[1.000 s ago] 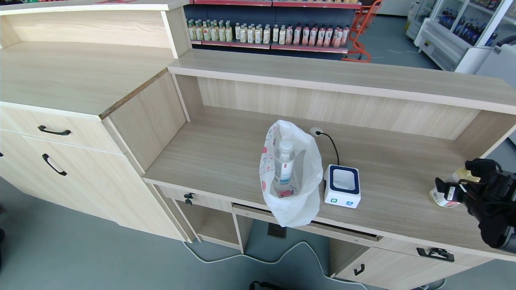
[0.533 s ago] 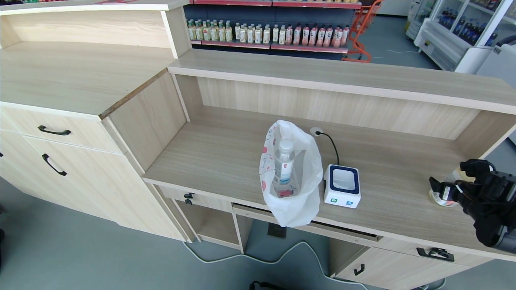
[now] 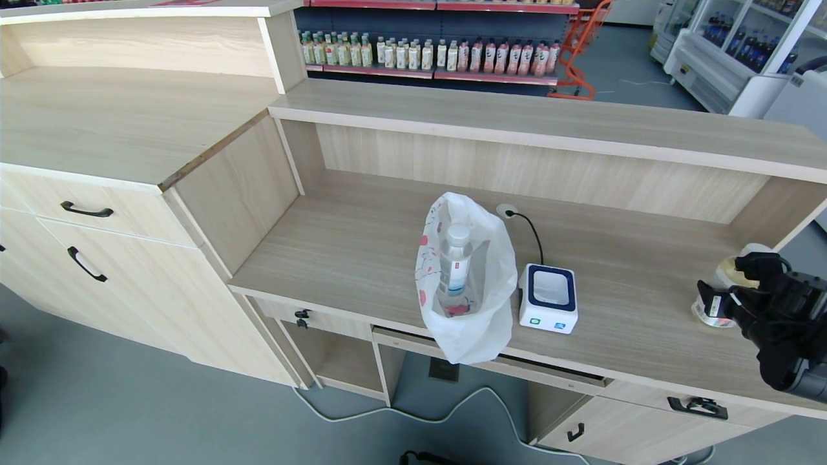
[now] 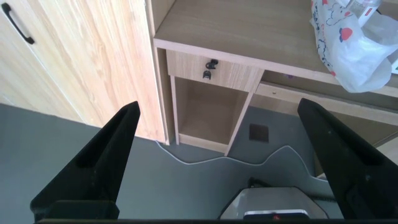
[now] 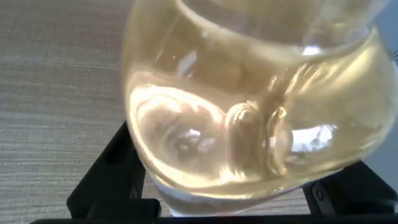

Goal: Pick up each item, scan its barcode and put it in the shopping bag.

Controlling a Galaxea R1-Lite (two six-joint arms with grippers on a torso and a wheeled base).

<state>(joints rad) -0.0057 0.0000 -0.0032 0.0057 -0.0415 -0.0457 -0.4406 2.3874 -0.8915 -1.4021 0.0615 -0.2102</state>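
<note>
At the counter's far right, my right gripper (image 3: 727, 284) is shut on a clear bottle of pale yellow drink (image 3: 714, 303), standing on the wooden top with its white cap toward the back. In the right wrist view the bottle (image 5: 249, 106) sits between the black fingers (image 5: 106, 186). The white shopping bag (image 3: 465, 303) stands mid-counter with a water bottle (image 3: 455, 261) upright inside. A white and blue scanner (image 3: 549, 297) lies just right of the bag. My left gripper (image 4: 217, 112) hangs open over the floor, left of the counter's front, with the bag (image 4: 354, 43) beyond it.
The counter (image 3: 362, 245) has a raised back wall and a higher shelf above. A black cable (image 3: 533, 232) runs from the scanner to a hole behind it. Drawers and cabinets (image 3: 87, 258) stand to the left. Bare counter lies between the scanner and the yellow bottle.
My right gripper closed on the bottle. The bottle now stands more upright, its white cap showing behind the gripper.
</note>
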